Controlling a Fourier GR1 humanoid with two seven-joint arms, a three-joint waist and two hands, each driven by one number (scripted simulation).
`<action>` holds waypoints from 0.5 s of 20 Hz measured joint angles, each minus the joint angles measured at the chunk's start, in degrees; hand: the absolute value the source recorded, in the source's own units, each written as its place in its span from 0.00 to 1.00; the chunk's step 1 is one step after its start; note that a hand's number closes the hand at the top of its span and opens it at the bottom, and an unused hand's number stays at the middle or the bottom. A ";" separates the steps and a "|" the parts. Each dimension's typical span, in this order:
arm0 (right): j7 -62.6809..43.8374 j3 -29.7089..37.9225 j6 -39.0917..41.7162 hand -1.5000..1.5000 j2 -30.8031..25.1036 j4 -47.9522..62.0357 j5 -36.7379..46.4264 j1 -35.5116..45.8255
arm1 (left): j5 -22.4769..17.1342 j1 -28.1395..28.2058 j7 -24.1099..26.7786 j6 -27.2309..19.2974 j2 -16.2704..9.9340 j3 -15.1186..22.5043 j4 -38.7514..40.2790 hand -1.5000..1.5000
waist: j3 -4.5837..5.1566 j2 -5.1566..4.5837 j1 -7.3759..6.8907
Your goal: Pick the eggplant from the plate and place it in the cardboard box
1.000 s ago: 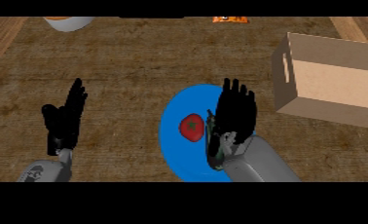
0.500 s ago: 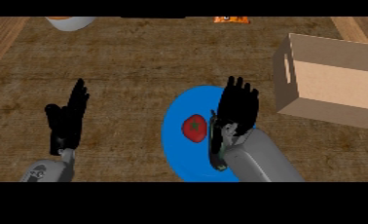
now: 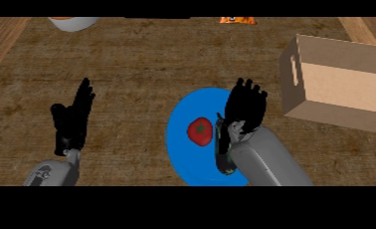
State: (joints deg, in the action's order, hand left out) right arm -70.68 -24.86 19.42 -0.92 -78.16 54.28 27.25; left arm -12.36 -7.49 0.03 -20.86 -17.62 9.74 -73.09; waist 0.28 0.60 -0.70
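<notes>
From the head view I looked steeply down on a brown, wood-grained bench [image 3: 147,68]. A round blue plate [image 3: 183,148] lay near the lower middle. On its left half sat a small red, rounded item with a dark top [image 3: 200,131]; it looked more like a tomato than an eggplant, and I could not tell which it was. It lay bare on the plate, touched by nothing.

My right robot hand [image 3: 244,106] hung over the right side of the blue plate, its black fingers straight and spread wide, pointing away from me, holding nothing. It was just beside the red item, to its right, but apart from it. The grey forearm [image 3: 264,161] behind it covered the plate's lower right part.

My left robot hand [image 3: 72,118] rested at the left of the view, well apart from the plate, fingers straight and up, holding nothing.

An open brown cardboard box [image 3: 334,86] with a slot handle in its left wall stood at the right, near the plate but not touching it. At the far edge I saw part of a pale bowl [image 3: 73,23] and a small orange object [image 3: 238,20], too cut off to name.
</notes>
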 measured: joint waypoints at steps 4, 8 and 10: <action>0.11 1.48 0.70 0.00 0.00 1.63 0.05 0.71 | -0.11 0.58 0.32 0.52 -0.24 -0.28 -0.23 0.50 | 0.00 0.02 -0.14; 0.05 1.29 0.97 0.00 0.01 2.02 0.02 0.14 | 0.09 0.32 0.18 0.22 0.00 -0.56 0.14 0.50 | 0.01 0.09 0.05; 0.05 1.76 1.14 0.00 0.00 2.67 -0.03 0.61 | 0.22 0.44 0.22 0.14 0.16 -0.52 -0.03 0.50 | 0.00 0.07 -0.07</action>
State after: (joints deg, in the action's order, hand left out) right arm -70.62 -23.10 20.56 -0.91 -75.49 54.25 27.86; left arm -12.15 -7.05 0.25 -20.72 -17.46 9.22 -73.12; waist 0.28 0.68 -0.77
